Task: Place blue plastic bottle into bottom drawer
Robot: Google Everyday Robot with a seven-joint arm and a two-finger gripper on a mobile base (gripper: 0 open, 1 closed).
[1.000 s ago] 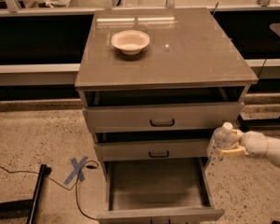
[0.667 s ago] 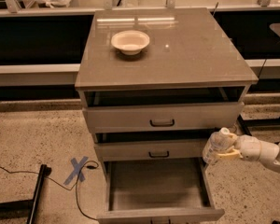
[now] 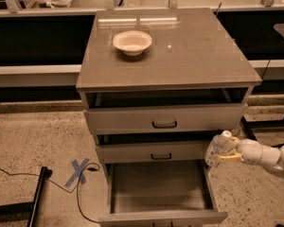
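Gripper reaches in from the right, jaws clamped on the blue plastic bottle, held approx. upright w/ cap up, beside the right rear corner of the open bottom drawer, not inside it. Vs 1 s ago, bottle and gripper sit slightly further left and lower. Cream bowl on the counter hasn't moved.

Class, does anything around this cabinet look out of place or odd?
Nothing spilled or damaged. Only oddities: a blue tape X on the floor left of the bottom drawer, and the claw holding the blue plastic bottle beside that drawer's right edge.
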